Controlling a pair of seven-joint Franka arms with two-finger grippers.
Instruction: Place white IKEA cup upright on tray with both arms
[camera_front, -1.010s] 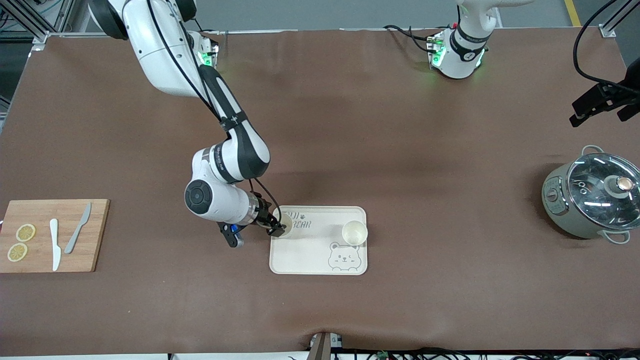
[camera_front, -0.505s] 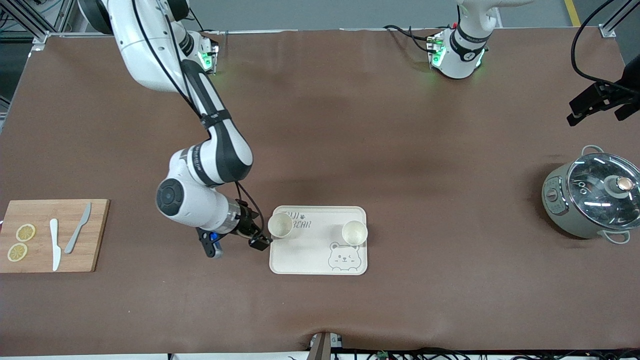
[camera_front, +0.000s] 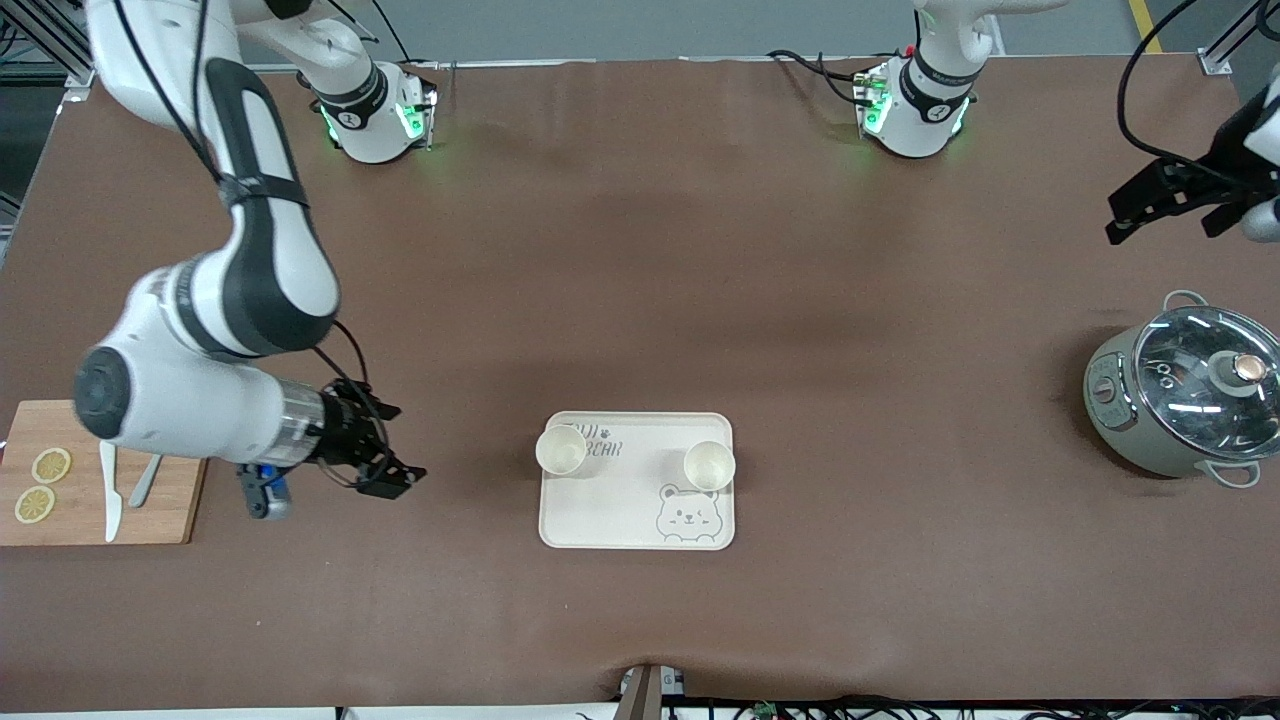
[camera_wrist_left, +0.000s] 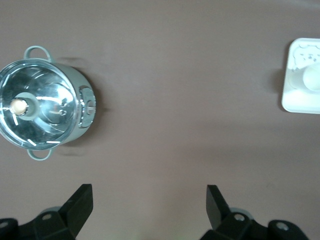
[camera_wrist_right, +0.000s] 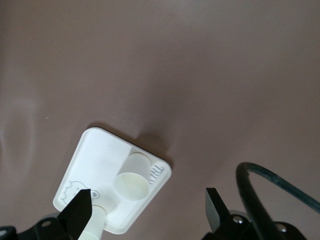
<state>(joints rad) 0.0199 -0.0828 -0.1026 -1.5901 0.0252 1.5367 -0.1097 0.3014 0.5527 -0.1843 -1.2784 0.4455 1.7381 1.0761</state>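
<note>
Two small white plastic cups (camera_front: 560, 449) (camera_front: 710, 465) stood upright on the cream bear-print tray (camera_front: 637, 530). They looked light, stiff and slick, best pinched across the rim. The right gripper (camera_front: 388, 478) hung over bare brown table (camera_front: 640, 250), jaws open. The left gripper (camera_front: 1165, 200) waited with its jaws apart.

Hidden and cut-off parts

The right arm covers part of the cutting board (camera_front: 95, 520) and the two knives on it. The left wrist view cuts off the tray (camera_wrist_left: 303, 80) and a cup (camera_wrist_left: 310, 79). A cup (camera_wrist_right: 92, 224) sits partly hidden by the right gripper (camera_wrist_right: 147, 212).
</note>
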